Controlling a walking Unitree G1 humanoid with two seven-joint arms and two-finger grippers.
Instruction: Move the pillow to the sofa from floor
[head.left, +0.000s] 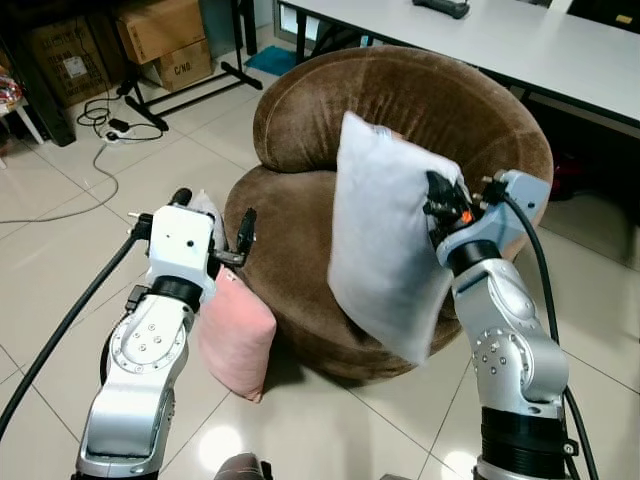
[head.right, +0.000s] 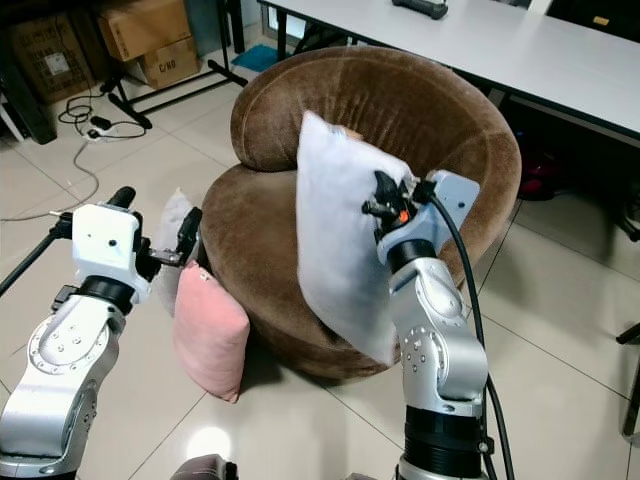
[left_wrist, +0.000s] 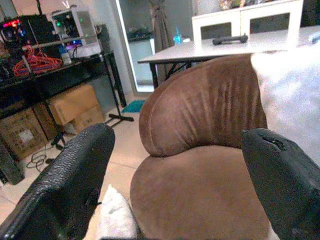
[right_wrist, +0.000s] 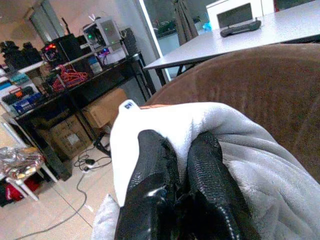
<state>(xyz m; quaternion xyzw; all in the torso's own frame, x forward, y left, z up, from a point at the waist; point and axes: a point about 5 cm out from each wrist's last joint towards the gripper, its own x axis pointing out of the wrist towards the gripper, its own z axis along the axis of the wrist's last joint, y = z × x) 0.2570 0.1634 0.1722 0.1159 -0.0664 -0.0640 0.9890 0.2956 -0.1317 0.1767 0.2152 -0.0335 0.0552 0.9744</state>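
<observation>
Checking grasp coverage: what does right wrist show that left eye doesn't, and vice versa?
Right wrist: fingers pinching a fold of the white pillow, a lit shelf of electronics behind.
Left eye: the open left gripper, the pink pillow on the floor against the sofa, the right gripper.
Both: white pillow, brown sofa, white table.

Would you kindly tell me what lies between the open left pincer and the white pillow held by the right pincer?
Only the brown sofa's seat lies between the left pincer and white pillow, seen in the left eye view.
</observation>
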